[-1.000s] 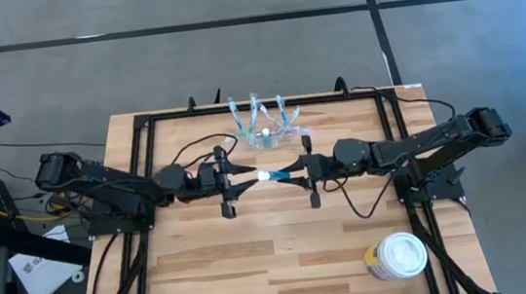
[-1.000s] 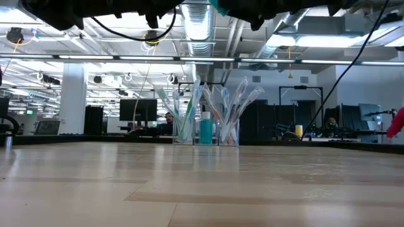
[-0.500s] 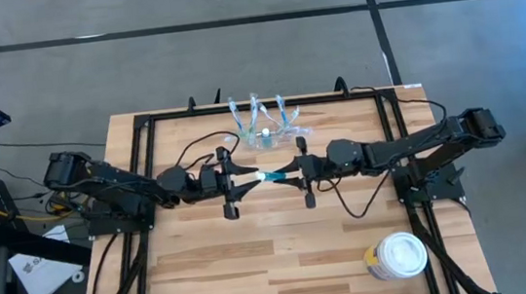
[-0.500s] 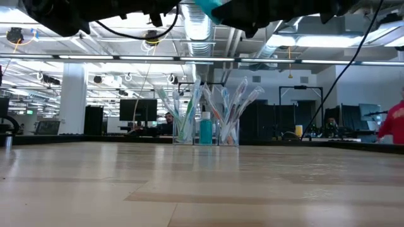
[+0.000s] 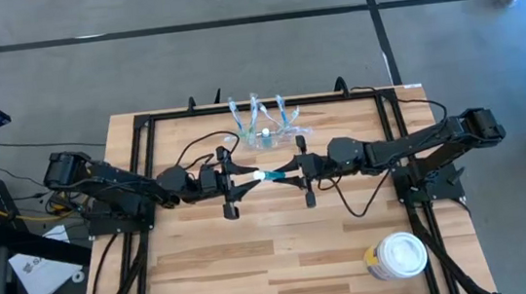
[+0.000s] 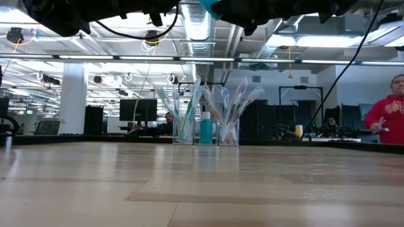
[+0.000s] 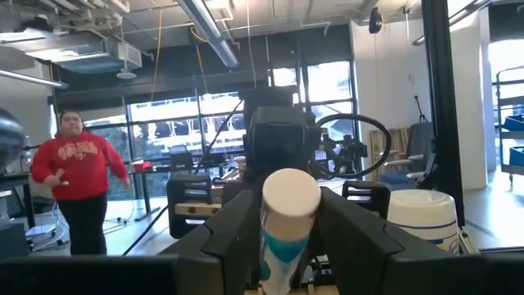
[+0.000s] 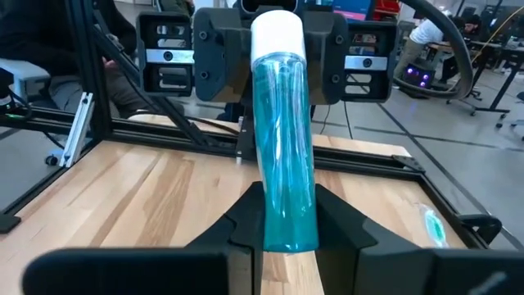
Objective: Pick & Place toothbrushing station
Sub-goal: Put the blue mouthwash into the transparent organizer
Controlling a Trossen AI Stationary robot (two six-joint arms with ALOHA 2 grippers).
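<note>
The toothbrushing station [image 5: 263, 127] is a small clear holder standing at the table's far middle. Several toothbrushes and a teal bottle stand in it [image 6: 205, 123]. In front of it, high above the wood, a teal toothpaste tube with a white cap [image 5: 268, 176] spans the gap between my two grippers. My left gripper [image 5: 256, 177] is part open around its cap end. My right gripper [image 5: 286, 175] is shut on its teal end. In the low view only the arms' undersides show at the top edge. My left gripper has the tube's white cap end [image 7: 288, 197] between its two parted fingers. The fingers come level from the table's left and lie along the tube. The tube is clear of the table. My right gripper pinches the tube's teal bottom end [image 8: 288, 215] between its two fingers. The fingers come about level from the table's right and lie along the tube. The tube runs straight on to the left gripper, lifted clear.
A round white-lidded tub [image 5: 395, 255] stands near the table's near right corner. Black frame rails [image 5: 144, 130] run along the table's edges. A person in red [image 6: 388, 116] moves in the room beyond the table.
My left gripper has tipped slightly upward, and the tube has shifted a little toward the table's left. It is still held by my right gripper alone.
</note>
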